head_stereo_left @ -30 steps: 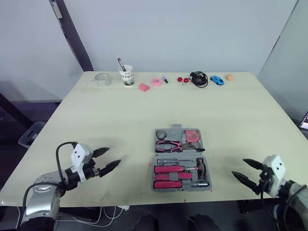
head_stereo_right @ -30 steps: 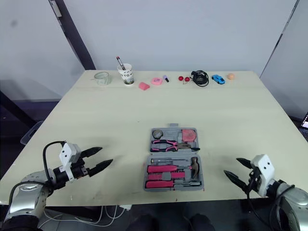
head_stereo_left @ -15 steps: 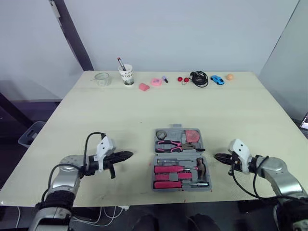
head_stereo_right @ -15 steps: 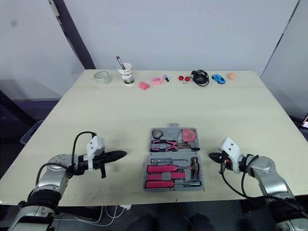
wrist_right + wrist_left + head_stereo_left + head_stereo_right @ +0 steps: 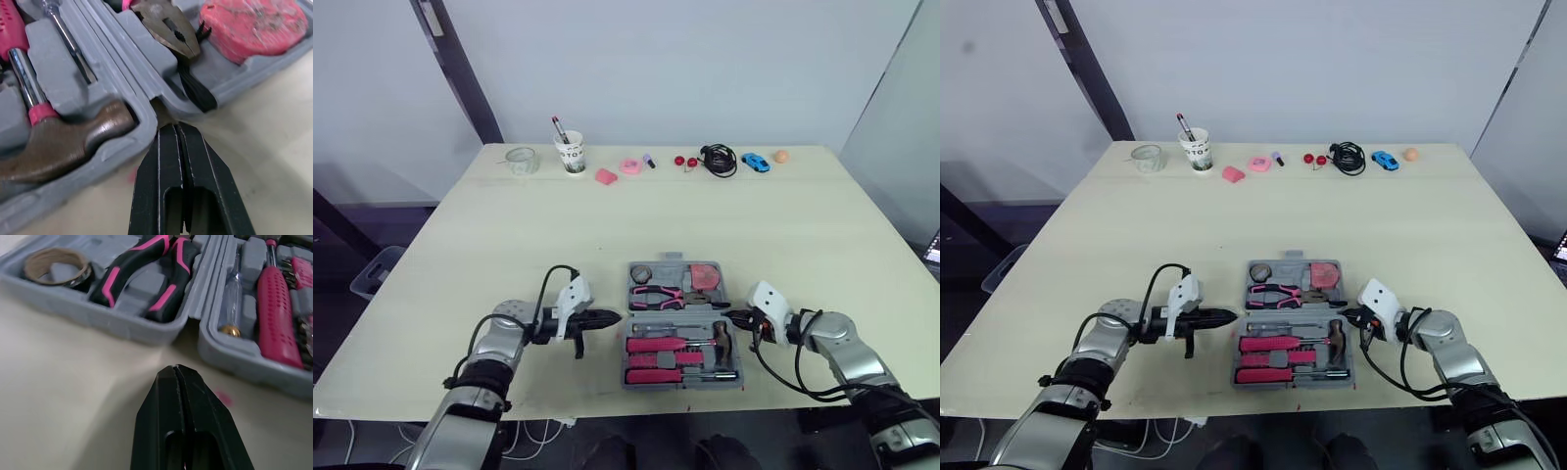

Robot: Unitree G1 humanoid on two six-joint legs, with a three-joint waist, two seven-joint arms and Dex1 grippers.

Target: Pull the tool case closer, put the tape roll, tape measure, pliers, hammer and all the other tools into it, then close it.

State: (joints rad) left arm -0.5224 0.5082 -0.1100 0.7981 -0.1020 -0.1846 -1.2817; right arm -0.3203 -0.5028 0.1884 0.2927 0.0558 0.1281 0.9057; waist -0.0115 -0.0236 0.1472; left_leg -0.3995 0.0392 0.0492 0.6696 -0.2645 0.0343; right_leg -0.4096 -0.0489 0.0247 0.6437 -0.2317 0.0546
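2 closed jaws L/R of case (image 5: 677, 312)

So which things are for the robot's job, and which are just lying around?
For the job: tool case, tape roll, pliers, tape measure, hammer, screwdrivers, left tool, right tool.

Just lying about, at the far edge of the table: cup of pens, glass jar, black cable, blue toy car, orange ball.

The tool case (image 5: 142, 328) is moulded in matt grey plastic. Just beyond the right gripper (image 5: 177, 127), itself of smooth black plastic, a dull brown metal hammer head (image 5: 63, 147) and a scuffed pink tape measure (image 5: 252, 22) are seen.
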